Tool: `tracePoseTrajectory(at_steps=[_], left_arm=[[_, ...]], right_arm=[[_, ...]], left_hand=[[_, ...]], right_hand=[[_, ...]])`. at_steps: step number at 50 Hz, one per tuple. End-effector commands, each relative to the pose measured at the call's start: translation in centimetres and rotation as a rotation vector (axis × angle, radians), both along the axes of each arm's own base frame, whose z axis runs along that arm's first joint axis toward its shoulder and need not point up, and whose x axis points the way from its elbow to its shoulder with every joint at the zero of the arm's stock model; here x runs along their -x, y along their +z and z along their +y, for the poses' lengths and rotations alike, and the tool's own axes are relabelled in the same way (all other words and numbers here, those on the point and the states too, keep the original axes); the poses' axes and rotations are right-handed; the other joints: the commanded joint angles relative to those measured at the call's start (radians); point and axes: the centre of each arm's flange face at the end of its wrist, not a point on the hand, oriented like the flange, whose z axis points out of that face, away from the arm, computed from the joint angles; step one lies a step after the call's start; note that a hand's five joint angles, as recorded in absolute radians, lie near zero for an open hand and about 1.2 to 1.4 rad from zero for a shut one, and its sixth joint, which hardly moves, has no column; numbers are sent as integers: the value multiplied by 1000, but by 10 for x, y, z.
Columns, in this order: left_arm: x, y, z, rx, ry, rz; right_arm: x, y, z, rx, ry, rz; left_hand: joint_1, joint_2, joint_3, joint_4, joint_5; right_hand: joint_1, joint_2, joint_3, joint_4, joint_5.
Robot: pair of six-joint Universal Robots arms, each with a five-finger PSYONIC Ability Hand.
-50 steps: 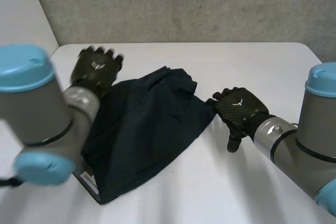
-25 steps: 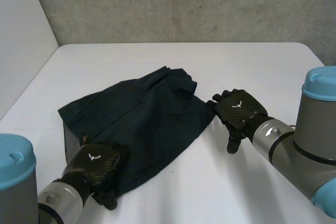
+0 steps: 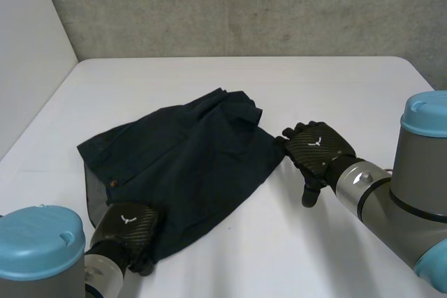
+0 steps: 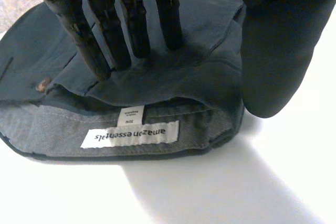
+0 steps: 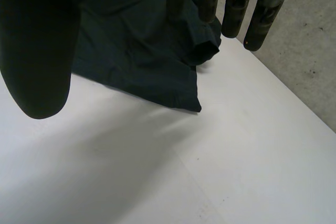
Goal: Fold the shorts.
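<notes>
shorts lie on table, long axis near-left to far-right; left hand at their near-left end, straight fingers pressing cloth, thumb clear, right hand spread at their right corner

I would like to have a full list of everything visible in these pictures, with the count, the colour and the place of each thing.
shorts: one, dark navy, lying flat in the middle of the table
brand label: one, white with dark print, inside the waistband, near the left hand's fingertips
table: one, white, under the shorts
wall: one, grey concrete, behind the table
left hand: one, black, open, fingers resting on the shorts at the waistband
right hand: one, black, open, at the shorts' opposite edge, by a leg hem
left arm: one, grey with light-blue cap
right arm: one, grey with light-blue cap
</notes>
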Motion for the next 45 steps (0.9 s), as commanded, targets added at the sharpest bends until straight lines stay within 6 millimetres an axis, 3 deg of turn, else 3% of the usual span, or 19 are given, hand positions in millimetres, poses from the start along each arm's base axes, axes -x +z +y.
tracePoseTrajectory(at_steps=[1,4,6,12,16,17,20,21,23,24,27,31,34,35,38,39,41,43,45], left_arm=[[1,-3,-7,68,-4,-49],[0,-3,-10,101,5,-66],[1,-2,-14,139,9,-85],[-2,5,-34,245,31,-157],[-27,17,-80,325,144,-246],[-36,30,-101,382,194,-268],[-53,53,-133,478,276,-296],[-64,71,-153,545,314,-304],[-69,89,-168,613,323,-309],[-72,109,-181,686,310,-307],[-66,133,-192,778,270,-281],[-49,173,-200,929,225,-212],[-21,194,-194,1022,172,-143],[2,200,-187,1064,119,-101],[37,201,-175,1102,38,-43],[62,199,-164,1111,-26,1],[85,194,-152,1108,-95,40],[116,180,-135,1091,-209,77],[133,167,-125,1071,-283,94]], right_arm=[[0,0,0,-1,0,1],[0,-1,0,-2,0,2],[0,-1,0,-2,0,2],[0,1,0,2,0,0],[0,2,-1,7,-1,-3],[0,3,-1,9,-1,-4],[0,4,-1,11,0,-5],[0,4,0,13,0,-6],[0,5,-1,14,0,-6],[-1,4,-1,14,2,-6],[-1,5,-1,16,2,-7],[-1,4,0,13,2,-6],[-1,4,0,13,2,-6],[-1,4,0,13,2,-6],[-1,6,-1,20,-1,-11],[-1,6,-2,24,-6,-13],[0,7,-5,33,-23,-16],[5,10,-12,55,-72,-15],[7,12,-16,71,-105,-14]], left_hand=[[360,374,374,372,370],[589,603,604,601,600],[911,925,926,923,922],[912,926,927,925,923],[912,926,927,925,923],[912,926,927,925,923],[912,926,927,925,923],[912,926,927,925,923],[912,926,927,925,923],[912,926,927,925,923],[912,926,927,925,923],[912,926,927,925,923],[912,926,927,925,923],[912,926,927,925,923],[912,926,927,925,923],[912,926,927,925,923],[912,926,927,925,923],[912,926,927,925,923],[912,926,927,925,923]], right_hand=[[26,-25,-11,-60,-55],[26,-25,-11,-60,-55],[26,-25,-11,-60,-55],[26,-25,-11,-60,-55],[26,-25,-11,-60,-55],[26,-25,-11,-60,-55],[26,-25,-11,-60,-55],[26,-25,-11,-60,-55],[26,-25,-11,-60,-55],[26,-25,-11,-60,-55],[26,-25,-11,-60,-55],[26,-25,-11,-60,-55],[26,-25,-11,-60,-55],[26,-25,-11,-60,-55],[26,-25,-11,-60,-55],[26,-25,-11,-60,-55],[26,-25,-11,-60,-55],[26,-25,-11,-60,-55],[26,-25,-11,-60,-55]])
